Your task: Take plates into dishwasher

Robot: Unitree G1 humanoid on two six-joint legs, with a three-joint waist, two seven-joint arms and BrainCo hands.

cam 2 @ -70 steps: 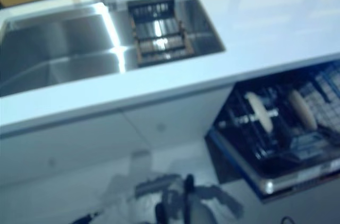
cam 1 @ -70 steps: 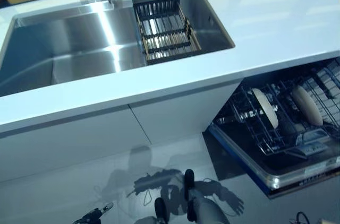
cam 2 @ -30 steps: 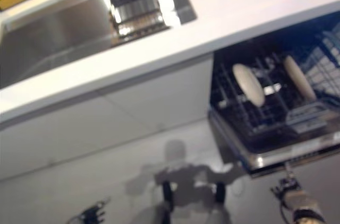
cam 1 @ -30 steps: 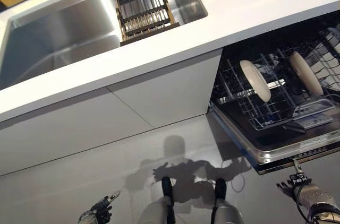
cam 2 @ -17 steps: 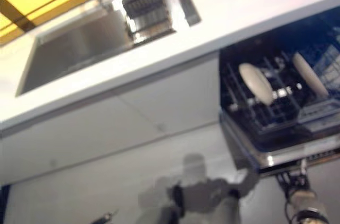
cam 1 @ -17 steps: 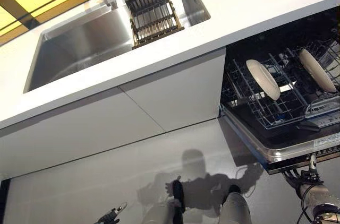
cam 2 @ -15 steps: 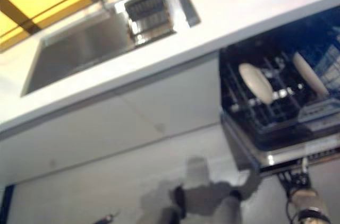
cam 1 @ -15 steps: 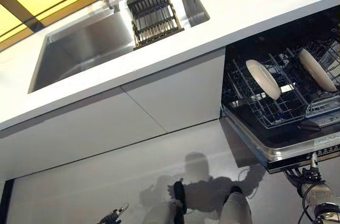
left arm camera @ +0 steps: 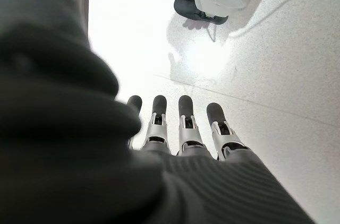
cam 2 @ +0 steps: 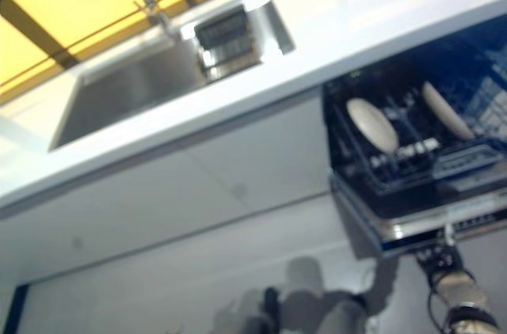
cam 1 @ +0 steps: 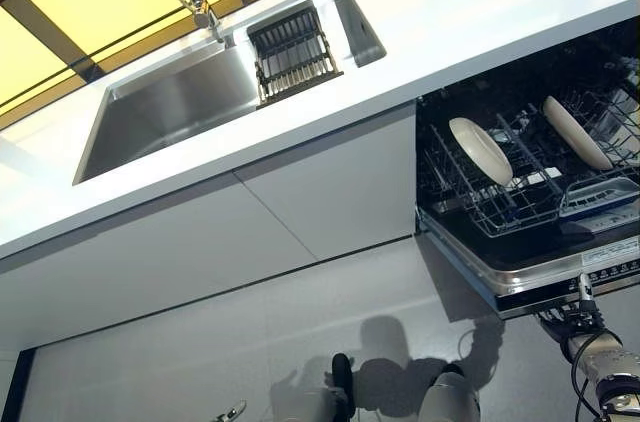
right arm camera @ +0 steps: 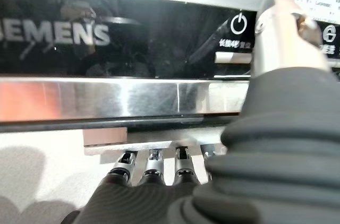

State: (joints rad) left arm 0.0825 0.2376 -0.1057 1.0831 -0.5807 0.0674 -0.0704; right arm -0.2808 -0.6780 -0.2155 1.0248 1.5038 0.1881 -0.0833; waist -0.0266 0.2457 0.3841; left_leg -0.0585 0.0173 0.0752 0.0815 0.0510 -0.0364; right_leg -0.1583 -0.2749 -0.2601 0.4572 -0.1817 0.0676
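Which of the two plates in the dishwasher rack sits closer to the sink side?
The plate on the left, standing on edge near the rack's cabinet-side end. The other plate stands farther right, away from the sink.

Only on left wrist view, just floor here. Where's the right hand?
Observer: The right hand is low at the front edge of the open dishwasher door.
Operator: Any plates loaded?
Observer: Two plates stand on edge in the lower rack.
Operator: Any left in the sink?
Observer: None visible; the sink rack shows only bare bars.
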